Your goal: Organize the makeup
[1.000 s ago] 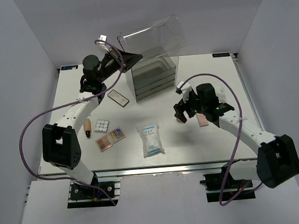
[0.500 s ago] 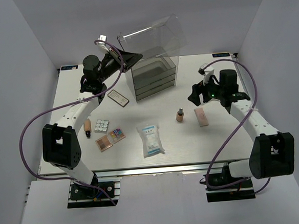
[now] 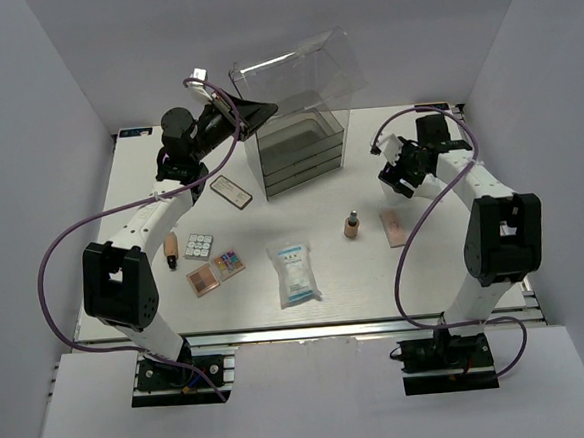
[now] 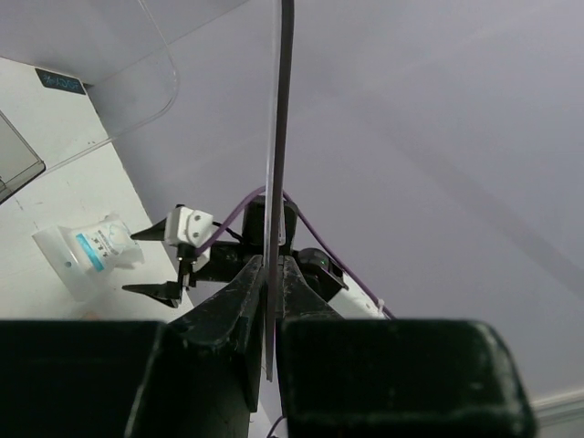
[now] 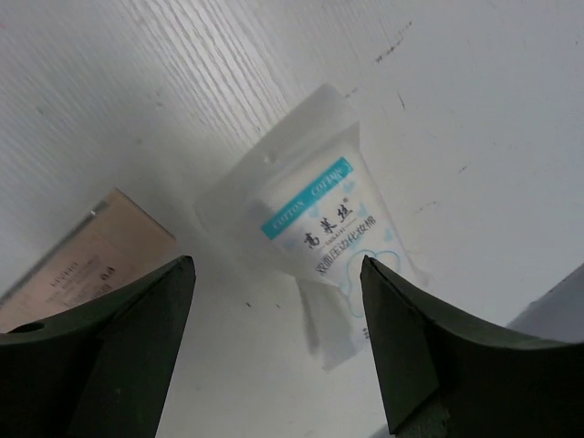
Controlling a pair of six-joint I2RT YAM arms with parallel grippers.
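Observation:
The makeup lies spread over the table. A dark-framed flat case (image 3: pixel 232 190), a white-grid palette (image 3: pixel 201 245), a multicoloured palette (image 3: pixel 229 262) and a peach palette (image 3: pixel 203 279) sit on the left. The white-and-blue packet (image 3: pixel 295 273) (image 5: pixel 328 219) lies in the middle, with the small brown bottle (image 3: pixel 352 225) upright to its right. Beside the bottle is the pink palette (image 3: pixel 394 226) (image 5: pixel 82 255). My left gripper (image 3: pixel 252 109) (image 4: pixel 271 310) is shut on the edge of the raised clear lid (image 3: pixel 302 73) (image 4: pixel 276 137). My right gripper (image 3: pixel 404 168) (image 5: pixel 274 347) hangs open and empty, above and behind the pink palette.
The clear acrylic drawer box (image 3: pixel 302 148) stands at the back centre, its lid tilted up. A small brown tube (image 3: pixel 172 247) lies left of the white-grid palette. White walls close in the table on three sides.
My right arm has drawn back from beside the brown bottle toward the far right of the table, jaws still apart. The left arm and lid have not moved.

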